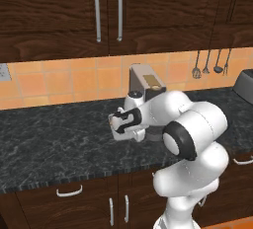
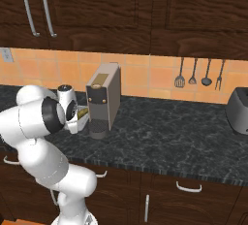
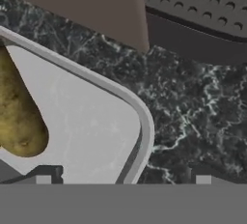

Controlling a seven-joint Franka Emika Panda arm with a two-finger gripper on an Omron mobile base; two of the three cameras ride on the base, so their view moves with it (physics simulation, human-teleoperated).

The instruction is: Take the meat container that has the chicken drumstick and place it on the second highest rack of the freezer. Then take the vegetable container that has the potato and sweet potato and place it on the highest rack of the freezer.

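The vegetable container (image 3: 91, 121) is a pale grey tray with a rounded corner, lying on the dark marble counter (image 3: 193, 112). A yellow-brown potato (image 3: 17, 117) lies at its left side. My gripper (image 3: 123, 178) is open and hangs close above the tray's corner. Its two dark fingertips (image 3: 43, 177) stand wide apart, astride the rim, with nothing between them. In the base views the hand (image 1: 121, 124) (image 2: 77, 115) sits low over the counter, just to the left of the coffee machine. The sweet potato, the meat container and the freezer are out of view.
A brown coffee machine (image 1: 146, 82) (image 2: 104, 98) stands just to the right of the hand, its drip tray (image 3: 202, 1) close to the container. A toaster (image 2: 238, 110) is at the far right, and utensils (image 2: 198, 73) hang on the tiled wall. Upper cabinets (image 1: 106, 11) overhang the counter.
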